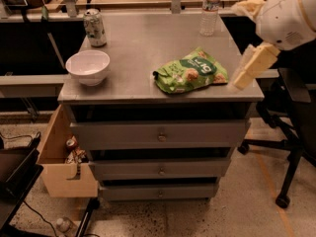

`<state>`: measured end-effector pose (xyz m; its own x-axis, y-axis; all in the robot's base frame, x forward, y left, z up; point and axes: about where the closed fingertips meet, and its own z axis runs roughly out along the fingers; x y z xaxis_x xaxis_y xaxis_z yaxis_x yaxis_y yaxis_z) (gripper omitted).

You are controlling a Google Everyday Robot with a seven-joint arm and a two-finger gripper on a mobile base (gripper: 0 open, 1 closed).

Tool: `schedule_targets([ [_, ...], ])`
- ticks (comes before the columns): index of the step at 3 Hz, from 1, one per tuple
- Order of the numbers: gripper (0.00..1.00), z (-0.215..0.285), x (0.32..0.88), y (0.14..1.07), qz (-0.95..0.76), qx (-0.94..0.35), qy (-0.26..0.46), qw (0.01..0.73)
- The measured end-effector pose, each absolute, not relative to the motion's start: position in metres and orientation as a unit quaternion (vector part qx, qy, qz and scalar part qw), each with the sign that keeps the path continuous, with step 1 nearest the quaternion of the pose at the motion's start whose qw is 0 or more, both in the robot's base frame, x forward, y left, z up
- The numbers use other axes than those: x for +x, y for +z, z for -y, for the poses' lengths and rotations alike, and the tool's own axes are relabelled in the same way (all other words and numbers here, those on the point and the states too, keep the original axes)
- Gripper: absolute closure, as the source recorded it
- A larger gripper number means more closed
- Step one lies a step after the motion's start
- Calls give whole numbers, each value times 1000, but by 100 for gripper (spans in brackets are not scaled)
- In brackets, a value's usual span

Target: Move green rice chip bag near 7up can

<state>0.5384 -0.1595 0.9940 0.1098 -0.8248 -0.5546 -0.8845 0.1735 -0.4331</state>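
Hovering beside the green rice chip bag (191, 75), the claw (243, 79) holds nothing.

We see the green rice chip bag (191, 71) lying flat, just left of our gripper (245, 78), which hovers off the bag's right end; the pouch is bright green and crinkled, dark label up, tan round chips pictured; the 7up can (94, 27) stands upright far to the gripper's left and farther back, silver-white and green, well apart from the bag.
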Motion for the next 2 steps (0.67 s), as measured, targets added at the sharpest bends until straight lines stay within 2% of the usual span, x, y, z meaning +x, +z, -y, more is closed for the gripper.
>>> schedule_targets([
  [1, 0, 122, 588, 995, -569, -693, 82, 435],
  [2, 0, 132, 601, 1007, -540, -706, 54, 454],
])
